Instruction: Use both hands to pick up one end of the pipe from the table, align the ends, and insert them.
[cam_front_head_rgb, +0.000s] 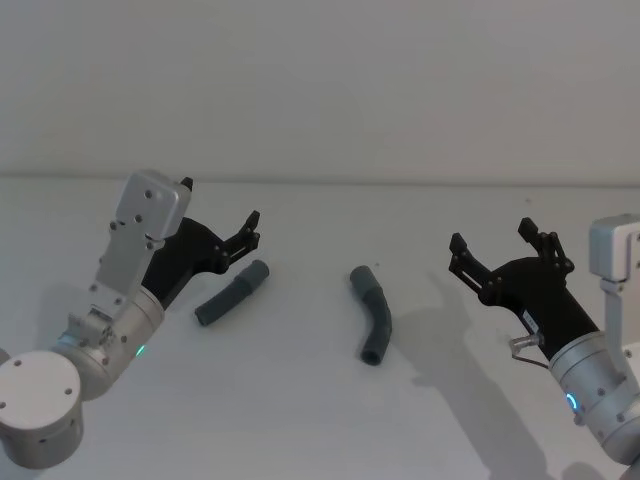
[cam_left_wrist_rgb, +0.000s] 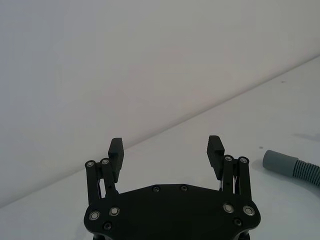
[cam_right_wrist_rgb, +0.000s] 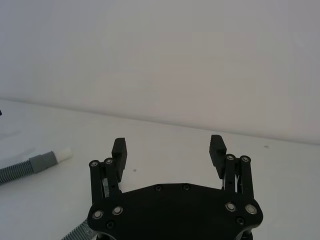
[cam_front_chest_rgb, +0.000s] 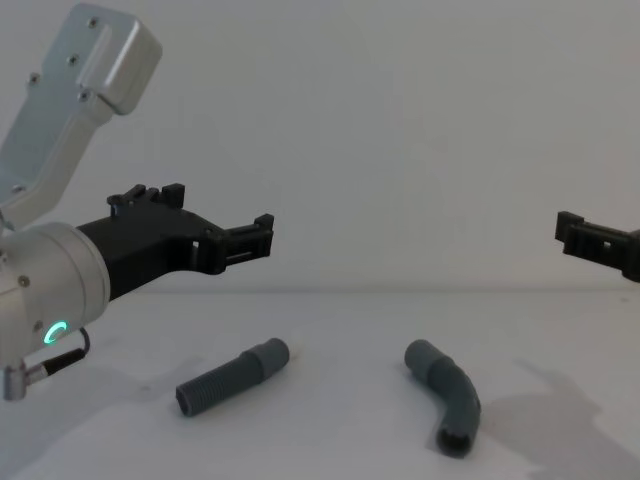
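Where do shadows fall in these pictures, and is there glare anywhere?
Head view: the right gripper casts a soft shadow on the table, between itself and the bent pipe. Chest view: faint shadows at the table's right side, no glare. Wrist views: even light, no hard shadows.

No readable text, label, brand, number or sign anywhere, as far as these views allow.
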